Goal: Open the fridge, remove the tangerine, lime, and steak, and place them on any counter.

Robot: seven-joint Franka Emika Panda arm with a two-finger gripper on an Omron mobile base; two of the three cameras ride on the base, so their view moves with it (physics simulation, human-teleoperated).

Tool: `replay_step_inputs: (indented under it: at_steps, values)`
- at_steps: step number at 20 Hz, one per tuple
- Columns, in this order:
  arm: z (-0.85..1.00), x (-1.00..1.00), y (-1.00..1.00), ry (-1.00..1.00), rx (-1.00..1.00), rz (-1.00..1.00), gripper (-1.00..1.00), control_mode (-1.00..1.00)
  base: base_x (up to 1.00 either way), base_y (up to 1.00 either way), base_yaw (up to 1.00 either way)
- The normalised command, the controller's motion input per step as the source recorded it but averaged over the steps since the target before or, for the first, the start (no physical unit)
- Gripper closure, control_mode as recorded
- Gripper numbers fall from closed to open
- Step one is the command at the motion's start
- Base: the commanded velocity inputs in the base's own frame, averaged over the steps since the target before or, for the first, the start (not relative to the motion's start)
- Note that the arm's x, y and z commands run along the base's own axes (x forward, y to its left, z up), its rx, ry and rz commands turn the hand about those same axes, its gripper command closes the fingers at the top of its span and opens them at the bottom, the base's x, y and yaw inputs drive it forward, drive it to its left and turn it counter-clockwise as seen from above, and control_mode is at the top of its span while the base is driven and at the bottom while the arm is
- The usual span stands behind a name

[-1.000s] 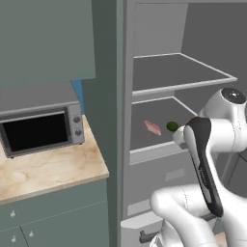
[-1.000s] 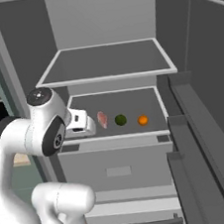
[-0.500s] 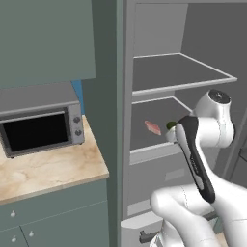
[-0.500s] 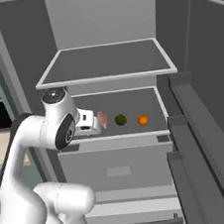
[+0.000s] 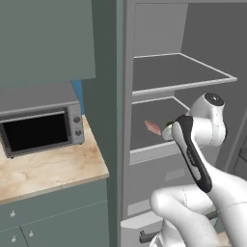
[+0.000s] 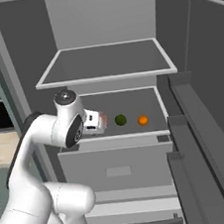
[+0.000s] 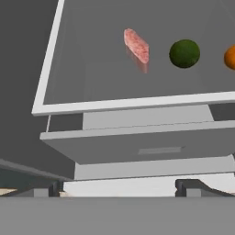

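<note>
I've got the fridge (image 6: 191, 88) open and I'm on the reach-in step. On its lower shelf (image 7: 82, 69) lie the steak (image 7: 137, 46), then the lime (image 7: 184, 53), then the tangerine (image 7: 231, 57), all untouched. My gripper (image 7: 119, 187) hangs at the shelf's front edge, jaws spread wide, empty. Next I'd push in toward the steak and close

Steak (image 7: 137, 45), lime (image 7: 184, 53), tangerine (image 7: 230, 57) on fridge (image 6: 108, 67) shelf

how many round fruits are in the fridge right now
2, both on the lower shelf: a green lime beside the steak, and an orange tangerine at the row's end. Others may be hidden.
</note>
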Motion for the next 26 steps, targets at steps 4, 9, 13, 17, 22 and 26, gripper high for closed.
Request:
replay_step_inputs:
  at_steps: [4, 9, 13, 17, 22, 26]
  values:
    - [-0.30, 0.34, 0.00, 0.00, 0.00, 0.00, -1.00, -1.00, 0.00, 0.00, 0.00]
    - [-0.12, 0.64, 0.00, 0.03, 0.00, 0.00, -1.00, -1.00, 0.00, 0.00, 0.00]
    - [-0.11, 0.60, 0.00, 0.04, 0.00, 0.00, -1.00, -1.00, 0.00, 0.00, 0.00]
    - [-0.19, 0.54, -0.08, 0.02, 0.00, 0.00, -1.00, -1.00, 0.00, 0.00, 0.00]
    - [-0.28, 0.52, -0.07, 0.00, 0.00, 0.00, -1.00, -1.00, 0.00, 0.00, 0.00]
    - [-0.38, 0.33, -0.01, 0.00, 0.00, 0.00, -1.00, -1.00, 0.00, 0.00, 0.00]
